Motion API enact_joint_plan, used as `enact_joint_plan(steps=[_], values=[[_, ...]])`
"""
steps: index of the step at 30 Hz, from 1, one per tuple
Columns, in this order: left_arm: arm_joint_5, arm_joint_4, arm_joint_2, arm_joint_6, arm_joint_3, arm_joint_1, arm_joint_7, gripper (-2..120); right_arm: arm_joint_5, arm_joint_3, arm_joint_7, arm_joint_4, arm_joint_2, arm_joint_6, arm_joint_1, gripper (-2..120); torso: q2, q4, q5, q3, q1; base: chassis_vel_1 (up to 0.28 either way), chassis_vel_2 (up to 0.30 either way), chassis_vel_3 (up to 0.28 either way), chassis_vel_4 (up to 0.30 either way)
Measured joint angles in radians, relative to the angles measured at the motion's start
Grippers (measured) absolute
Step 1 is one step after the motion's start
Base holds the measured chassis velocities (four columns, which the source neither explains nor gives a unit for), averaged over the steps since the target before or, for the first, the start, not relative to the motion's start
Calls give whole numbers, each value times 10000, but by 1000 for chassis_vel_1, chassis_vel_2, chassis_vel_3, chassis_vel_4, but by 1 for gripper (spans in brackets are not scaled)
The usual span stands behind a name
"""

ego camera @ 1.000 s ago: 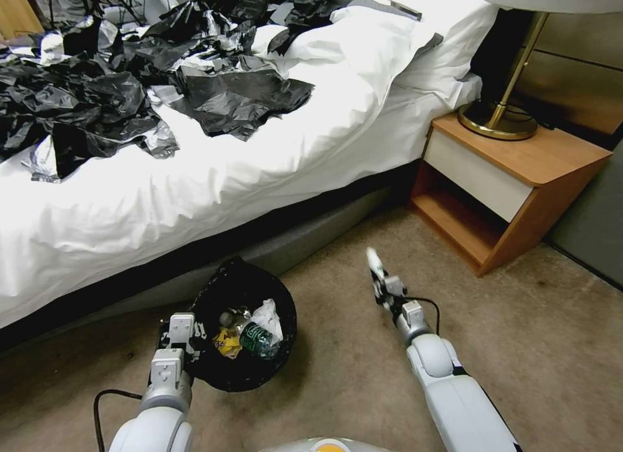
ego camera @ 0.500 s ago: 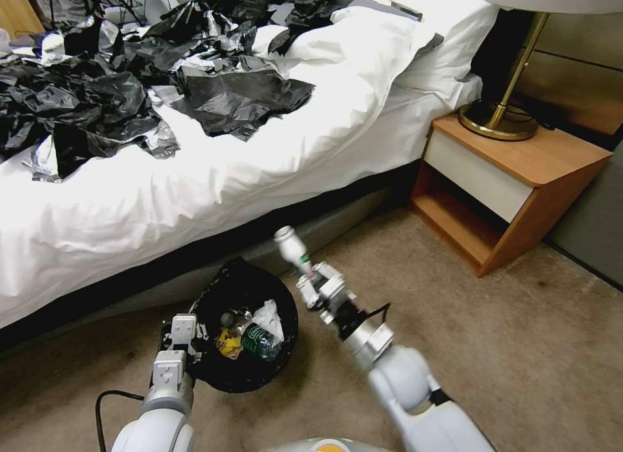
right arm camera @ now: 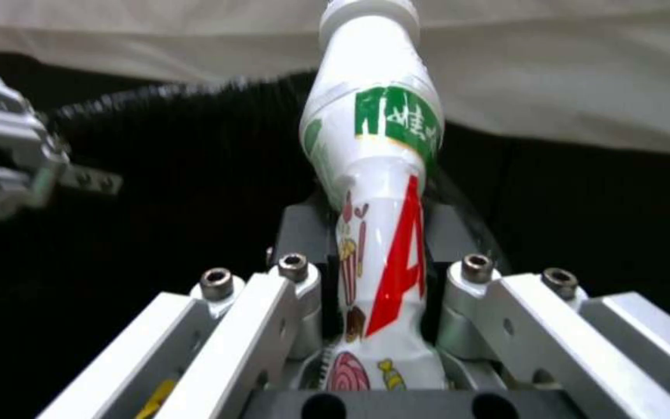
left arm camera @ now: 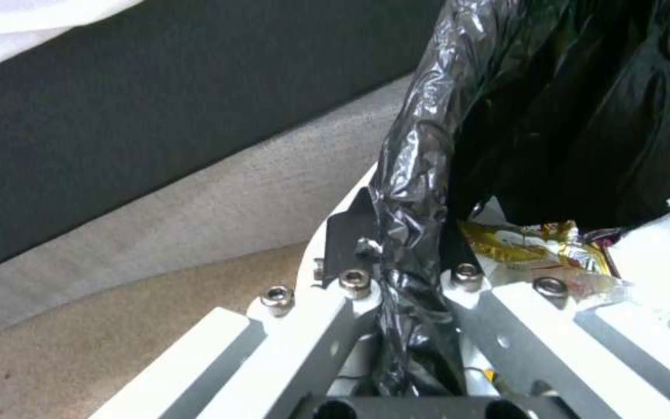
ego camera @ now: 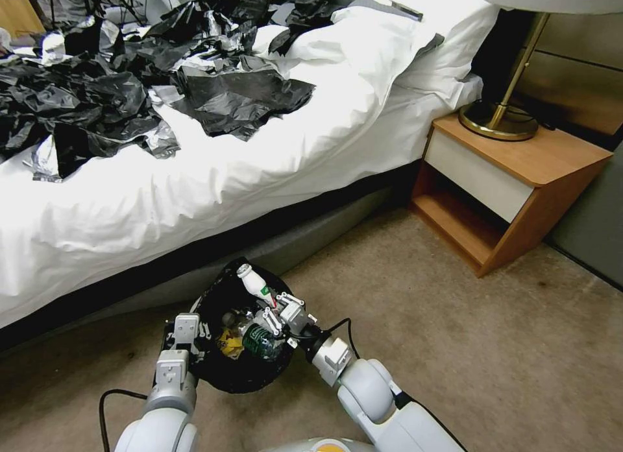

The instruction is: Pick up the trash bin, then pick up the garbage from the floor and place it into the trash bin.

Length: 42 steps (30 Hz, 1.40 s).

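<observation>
The left gripper [ego camera: 183,331] is clamped on the near-left rim of the trash bin [ego camera: 220,374], its fingers [left arm camera: 348,230] pinching the black liner [left arm camera: 416,192] between them. The bin sits on the carpet [ego camera: 454,335] just beside the bed [ego camera: 195,179], holding a yellow wrapper [ego camera: 228,342] and a green-labelled bottle [ego camera: 259,340]. To its right, the right gripper [ego camera: 272,309] hovers over the bin's mouth, closed tight around 1 small white bottle [ego camera: 254,285] that points up toward the bed.
</observation>
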<state>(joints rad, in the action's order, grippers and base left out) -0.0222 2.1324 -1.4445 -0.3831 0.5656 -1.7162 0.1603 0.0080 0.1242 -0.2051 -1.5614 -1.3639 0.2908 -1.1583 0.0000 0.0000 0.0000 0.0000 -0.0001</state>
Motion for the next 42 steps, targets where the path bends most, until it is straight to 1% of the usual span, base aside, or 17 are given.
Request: enact_joint_plan(steps=[4, 5, 6, 8, 9, 11, 12, 13, 17, 18, 21, 23, 25, 27, 28, 34, 42], values=[[-8, 30, -20, 2, -9, -33, -3, 1, -31, -35, -9, 160, 15, -71, 54, 14, 0, 0, -1, 0, 0, 0, 0, 0, 0], [-10, 41, -22, 10, -9, -57, -5, 1, -32, -54, -32, 173, 24, -88, 57, 18, 0, -1, -1, 0, 0, 0, 0, 0, 0], [-10, 41, -22, 10, -9, -57, -5, 1, -32, -54, -32, 173, 24, -88, 57, 18, 0, -1, -1, 0, 0, 0, 0, 0, 0], [-16, 53, -25, 27, -4, -93, -6, 1, -33, -90, -130, 173, 34, -104, 22, 28, 0, 0, -1, 1, 0, 0, 0, 0, 0], [-16, 53, -25, 27, -4, -93, -6, 1, -33, -90, -130, 173, 34, -104, 22, 28, 0, 0, -1, 1, 0, 0, 0, 0, 0], [-18, 63, -31, 28, -3, -95, -9, 1, -38, -103, -157, 158, 32, -110, -21, 35, 0, -1, -1, 0, 0, 0, 0, 0, 0], [-19, 72, -34, 28, -3, -92, -10, 1, -49, -123, -164, 147, 24, -110, -49, 41, 0, 0, -1, 0, 0, 0, 0, 0, 0], [-19, 72, -34, 28, -3, -92, -10, 1, -49, -123, -164, 147, 24, -110, -49, 41, 0, 0, -1, 0, 0, 0, 0, 0, 0], [-20, 90, -32, 25, -6, -94, -13, 1, -92, -196, -166, 33, 37, -110, -172, 61, 0, -1, -2, 0, 0, 0, 0, 0, 0], [-20, 90, -32, 25, -6, -94, -13, 1, -92, -196, -166, 33, 37, -110, -172, 61, 0, -1, -2, 0, 0, 0, 0, 0, 0], [-20, 96, -28, 25, -6, -99, -14, 1, -103, -230, -167, -92, 64, -109, -265, 76, 0, -1, -1, 0, 0, 0, 0, 0, 0], [-20, 98, -28, 25, -6, -100, -14, 1, -107, -234, -167, -106, 65, -107, -280, 80, 0, -1, -2, 0, 1, 0, 0, 0, 0], [-21, 101, -28, 25, -10, -95, -14, 1, -132, -238, -167, -135, 65, -103, -337, 91, 0, 0, -1, 1, 0, 0, 0, 0, 0], [-21, 102, -28, 24, -11, -94, -15, 1, -135, -238, -167, -140, 65, -102, -345, 91, 0, 0, -1, 0, 0, 0, 0, 0, 0], [-22, 103, -29, 23, -10, -91, -15, 1, -143, -240, -167, -168, 64, -95, -367, 98, 0, 0, -1, 0, 0, 0, 0, 0, 0], [-23, 107, -26, 19, -8, -82, -17, 1, -140, -275, -148, -478, 90, -81, -398, 100, 0, 0, 0, 0, 0, 0, 0, 0, 0], [-20, 34, 1, 19, 6, -42, -18, 0, -83, -564, 70, -1403, 42, -47, -493, 100, 0, 1, 3, 0, 0, 0, 0, 0, 0]])
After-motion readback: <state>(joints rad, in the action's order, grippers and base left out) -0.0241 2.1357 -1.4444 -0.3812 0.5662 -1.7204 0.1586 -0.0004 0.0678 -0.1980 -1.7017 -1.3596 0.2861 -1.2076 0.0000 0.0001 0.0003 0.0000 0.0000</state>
